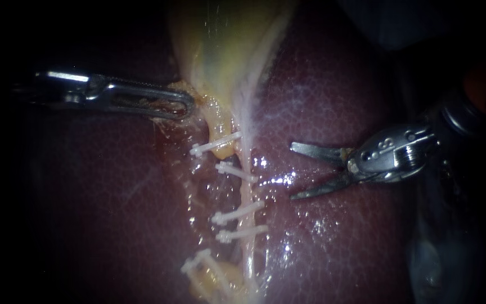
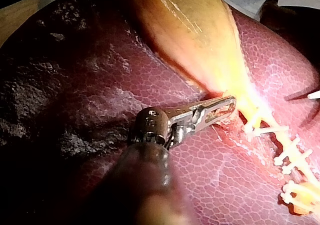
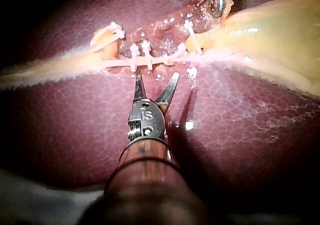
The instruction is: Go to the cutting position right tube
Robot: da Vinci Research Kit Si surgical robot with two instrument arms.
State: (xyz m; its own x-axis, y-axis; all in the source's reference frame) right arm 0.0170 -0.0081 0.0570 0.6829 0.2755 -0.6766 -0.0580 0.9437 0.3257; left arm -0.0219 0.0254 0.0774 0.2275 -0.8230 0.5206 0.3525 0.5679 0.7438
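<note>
Endoscope view: right instrument point(image 1: 292, 171) gapes, seemingly over liver point(image 1: 333, 95).

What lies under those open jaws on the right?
Only bare, wet liver shows beneath the right instrument, its jaws open, short of the clipped tube. The jaws themselves hide thin strips.

Endoscope: close over the liver point(image 1: 338, 236).
Left wrist: I look along my left instrument point(image 2: 230, 104).
Right wrist: along my right instrument point(image 3: 156, 80).
Shared: clips point(image 1: 237, 213), gallbladder point(image 1: 226, 45).

Surgical lab, bare liver point(image 1: 338, 101), white clips point(image 1: 237, 213) across a tube point(image 1: 246, 191)
</note>
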